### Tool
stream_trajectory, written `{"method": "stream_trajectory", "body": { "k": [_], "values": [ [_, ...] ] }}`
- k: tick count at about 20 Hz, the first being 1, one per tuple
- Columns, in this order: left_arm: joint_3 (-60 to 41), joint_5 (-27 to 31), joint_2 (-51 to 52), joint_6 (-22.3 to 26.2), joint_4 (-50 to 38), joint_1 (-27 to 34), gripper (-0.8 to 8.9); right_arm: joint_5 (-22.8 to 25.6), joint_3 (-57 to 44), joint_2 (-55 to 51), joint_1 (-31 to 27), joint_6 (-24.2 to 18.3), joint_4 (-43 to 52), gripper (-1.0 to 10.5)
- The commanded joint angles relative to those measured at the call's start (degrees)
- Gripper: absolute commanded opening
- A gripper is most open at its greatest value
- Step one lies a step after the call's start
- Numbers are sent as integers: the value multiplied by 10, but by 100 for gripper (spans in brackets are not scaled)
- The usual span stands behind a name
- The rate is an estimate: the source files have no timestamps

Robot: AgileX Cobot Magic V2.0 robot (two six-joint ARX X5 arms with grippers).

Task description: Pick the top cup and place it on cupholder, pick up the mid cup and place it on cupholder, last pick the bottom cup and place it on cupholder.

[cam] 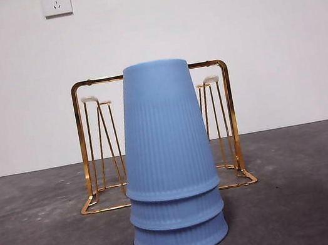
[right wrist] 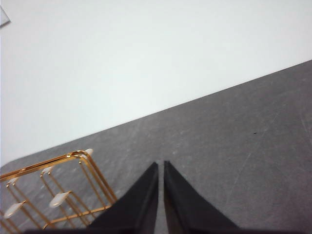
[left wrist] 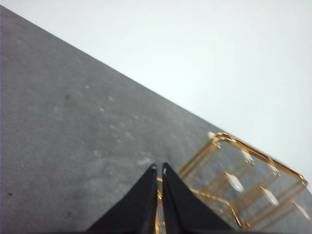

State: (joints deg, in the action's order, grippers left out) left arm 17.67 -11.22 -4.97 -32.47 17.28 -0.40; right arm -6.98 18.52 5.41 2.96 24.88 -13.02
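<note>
The left gripper (left wrist: 159, 168) hung over the grey table (left wrist: 73, 136), its jaws nearly closed with only a thin slit between them. Just beyond its tips stood the gold cupholder (left wrist: 243, 170), its white-tipped prongs blurred.

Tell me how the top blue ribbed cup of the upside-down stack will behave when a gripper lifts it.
The top blue ribbed plastic cup looks thin-walled, so probably light and somewhat squeezable. It sits nested over two more cups, so the lower ones may stick and rise with it. The stack is tall on a narrow footprint, so a sideways nudge could tip it toward the gold wire cupholder behind.
</note>
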Motion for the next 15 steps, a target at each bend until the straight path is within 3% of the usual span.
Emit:
{"method": "stream_trajectory", "body": {
  "k": [1,8,15],
  "values": [
    [50,-22,-30,32,23,1,9,-22,51,40,0,-34,-12,12],
    [170,-94,-137,139,112,0,9,-122,187,171,1,-101,-107,12],
    [269,-197,-235,236,205,-7,9,-211,322,297,19,-210,-273,12]
  ]
}}
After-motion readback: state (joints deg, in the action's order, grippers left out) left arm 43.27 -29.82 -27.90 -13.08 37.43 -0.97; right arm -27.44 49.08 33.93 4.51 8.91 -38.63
